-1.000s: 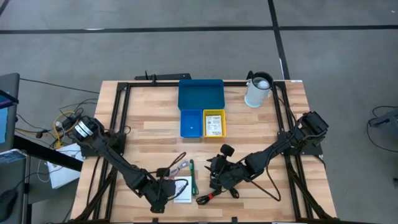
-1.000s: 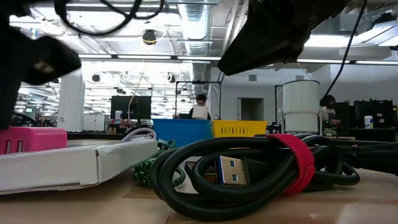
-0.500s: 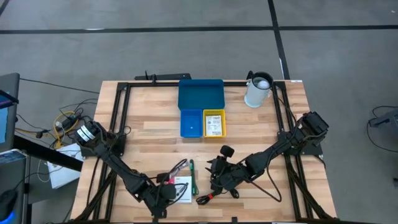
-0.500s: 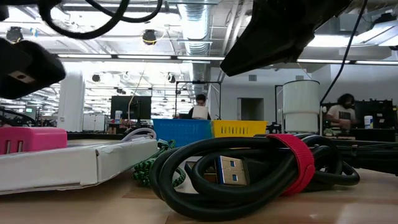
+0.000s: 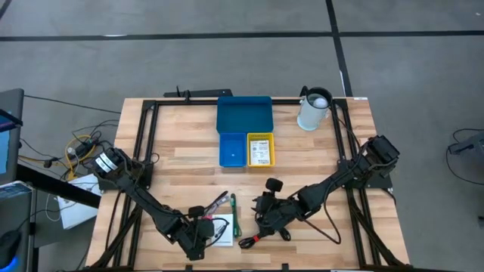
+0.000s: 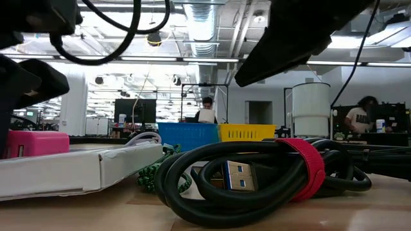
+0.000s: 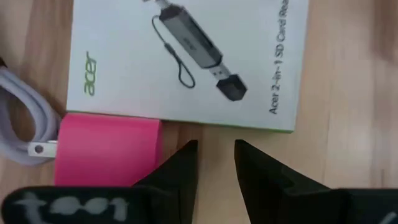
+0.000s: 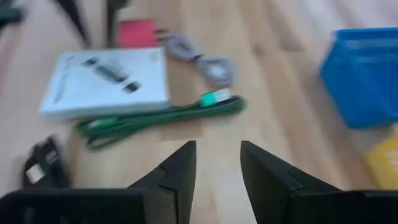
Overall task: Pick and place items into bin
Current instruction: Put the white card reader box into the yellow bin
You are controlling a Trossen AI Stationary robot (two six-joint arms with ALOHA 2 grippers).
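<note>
My left gripper (image 7: 216,155) hovers open above bare wood at the near left, beside the pink-red block (image 7: 106,149) and the edge of a white printed box (image 7: 186,62); nothing is between its fingers. A pale grey cord (image 7: 25,124) lies by the block. My right gripper (image 8: 214,165) hangs open and empty near the table's middle (image 5: 263,214). Ahead of it lie a green cable (image 8: 161,115), the box (image 8: 106,84) and a black piece (image 8: 40,165). A coiled black cable (image 6: 257,179) with a red strap rests flat. The bin (image 5: 244,115) stands at the far middle.
A white pitcher (image 5: 314,109) stands at the far right, beside the bin's wide tray. The small blue bin (image 5: 232,149) and yellow bin (image 5: 260,149) sit in front of that tray. A black frame runs along the table's edges. People sit in the room behind.
My left gripper has sunk a little toward the table beside the pink-red block and rolled slightly at the wrist. My right gripper has rolled slightly in place. The items on the table have stayed where they were.
</note>
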